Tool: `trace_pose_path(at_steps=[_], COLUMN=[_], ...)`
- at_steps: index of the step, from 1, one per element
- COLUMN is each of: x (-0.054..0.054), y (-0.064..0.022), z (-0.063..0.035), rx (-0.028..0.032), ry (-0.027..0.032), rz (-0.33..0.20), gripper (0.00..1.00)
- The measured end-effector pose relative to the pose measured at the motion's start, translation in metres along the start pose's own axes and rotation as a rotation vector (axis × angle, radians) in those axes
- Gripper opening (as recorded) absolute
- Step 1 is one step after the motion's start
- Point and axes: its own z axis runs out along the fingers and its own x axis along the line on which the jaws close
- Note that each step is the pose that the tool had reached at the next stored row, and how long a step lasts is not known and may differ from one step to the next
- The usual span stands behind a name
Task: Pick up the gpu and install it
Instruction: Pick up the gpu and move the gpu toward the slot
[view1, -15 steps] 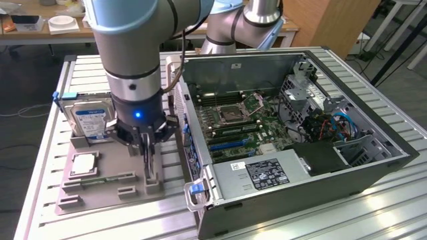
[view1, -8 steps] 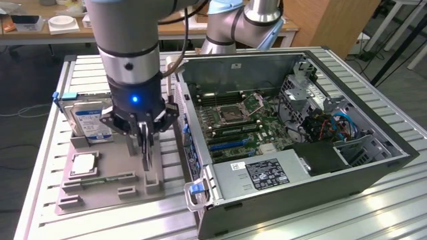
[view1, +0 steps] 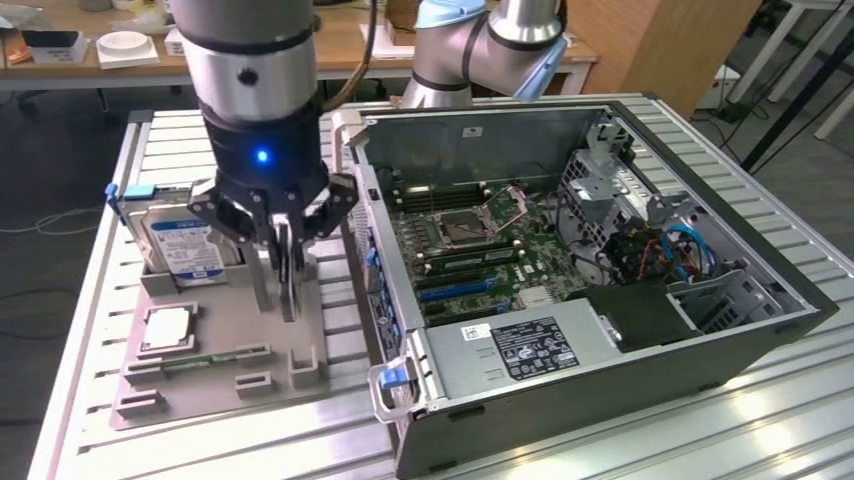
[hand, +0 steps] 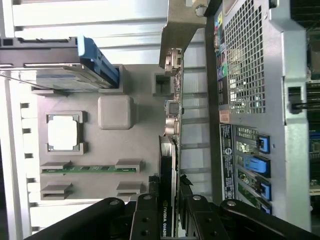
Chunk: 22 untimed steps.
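Note:
The gpu (view1: 286, 287) is a thin dark card standing on edge over the right side of the grey fixture tray (view1: 200, 390). My gripper (view1: 283, 262) comes down on it from above, with a finger on each face, shut on the card. In the wrist view the gpu (hand: 171, 150) is seen edge-on, its label end between my black fingers (hand: 145, 217), and the gripper (hand: 169, 212) pinches it. I cannot tell whether the card's lower edge still touches the tray. The open computer case (view1: 481, 135) lies to the exterior view's right, motherboard (view1: 467, 230) exposed.
On the tray are a silver hard drive (view1: 180, 245) with a blue tab, a processor chip (view1: 167, 328) and a green memory stick (view1: 214, 357). The case's rear panel (hand: 250, 75) stands close beside the card. A second arm (view1: 467, 50) stands behind the case.

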Motion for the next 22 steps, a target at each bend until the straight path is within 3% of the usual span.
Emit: trace_pose_path(at_steps=[4, 10, 22], x=[0.000, 0.000, 0.000], y=[0.0014, 0.0024, 0.0051], z=[-0.0161, -0.0298, -0.0758], rx=[0.0002, 0.0003, 0.0029], ry=[0.0009, 0.0021, 0.0027], rz=[-0.005, -0.039, -0.047], gripper=[0.26, 0.26, 0.26])
